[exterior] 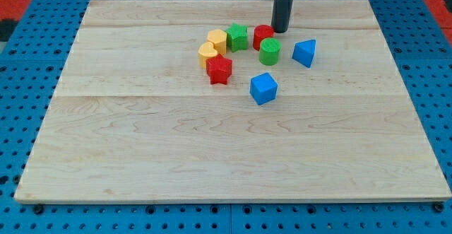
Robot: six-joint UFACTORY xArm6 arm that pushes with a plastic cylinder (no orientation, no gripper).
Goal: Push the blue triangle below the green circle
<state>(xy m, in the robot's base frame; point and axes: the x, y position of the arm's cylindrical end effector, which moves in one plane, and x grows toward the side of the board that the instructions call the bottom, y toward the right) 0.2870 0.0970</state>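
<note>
The blue triangle [304,52] lies on the wooden board, to the right of the green circle [269,51] with a small gap between them. My tip [280,30] stands just above and right of the green circle, touching or nearly touching the right side of the red cylinder [263,34]. The blue triangle is to the tip's lower right.
A green star [237,37], a yellow hexagon-like block [217,41], a yellow heart-like block [207,54] and a red star [219,70] cluster left of the green circle. A blue cube [263,88] lies below it. The wooden board [141,142] sits on blue pegboard.
</note>
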